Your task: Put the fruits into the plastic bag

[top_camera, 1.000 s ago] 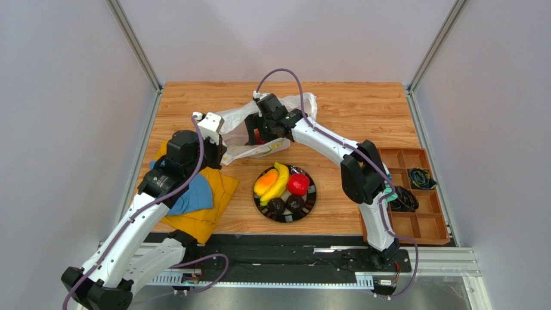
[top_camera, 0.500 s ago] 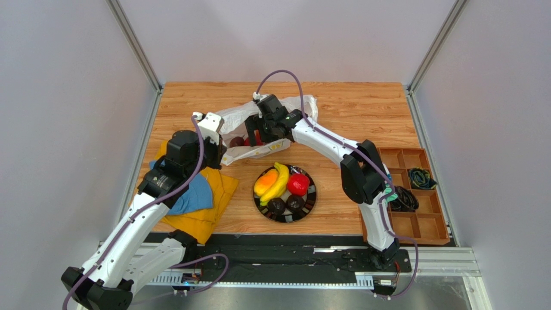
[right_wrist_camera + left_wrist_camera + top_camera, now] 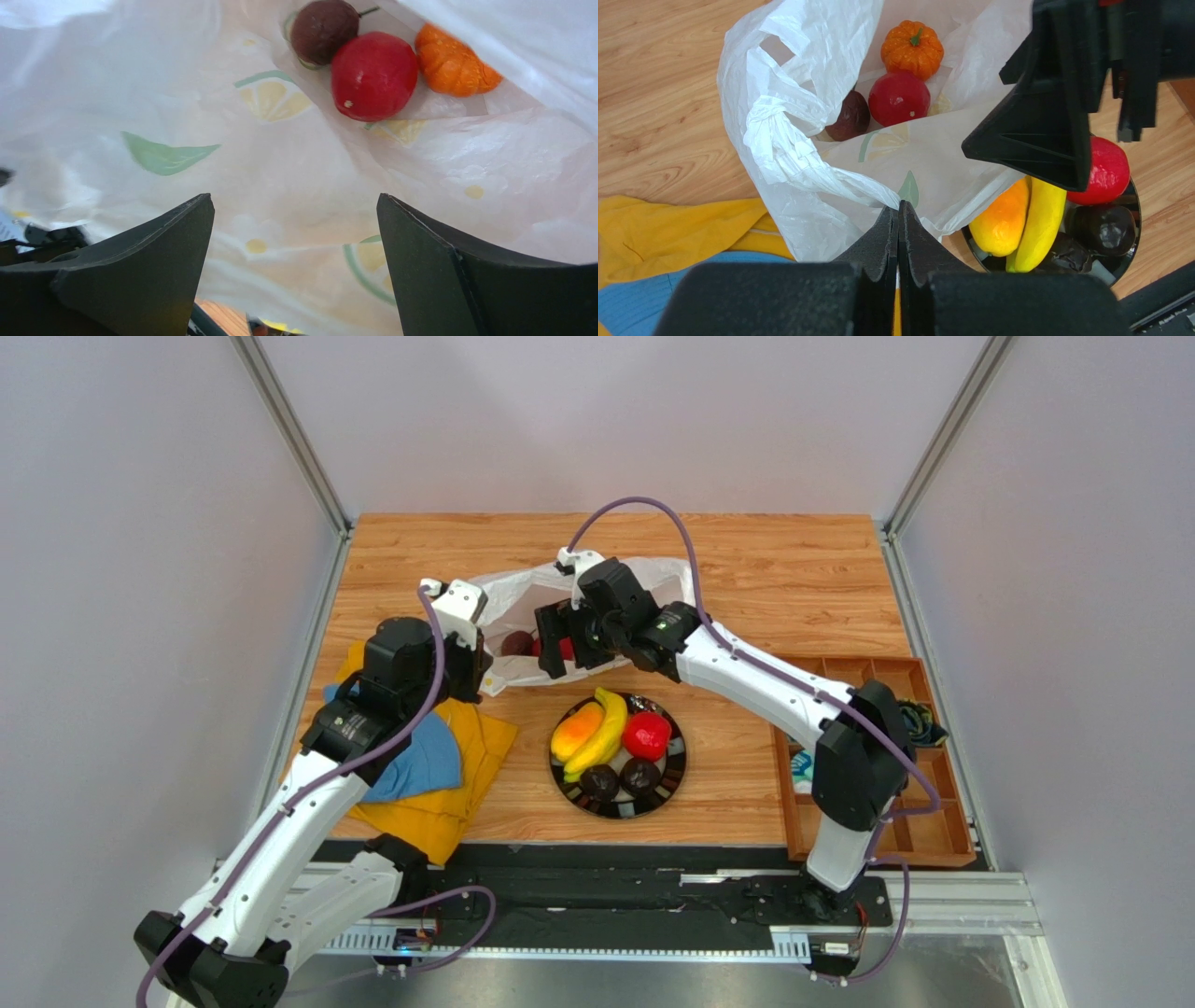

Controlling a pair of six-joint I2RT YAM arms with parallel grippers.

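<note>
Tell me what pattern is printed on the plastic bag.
Yellow lemon slices and green leaves on the translucent white plastic bag; clearest in the right wrist view.

Both white-shelled arms (image 3: 302, 819) have chunky black joints (image 3: 397, 661) and purple cables (image 3: 638, 504); right gripper (image 3: 293, 210) has got matte black wedge-shaped fingers (image 3: 140, 266).

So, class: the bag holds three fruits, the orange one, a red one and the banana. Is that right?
Not quite. The third fruit in the bag is a dark purple one, beside the orange one and the red one. The banana lies on the plate. The left wrist view shows this.
</note>
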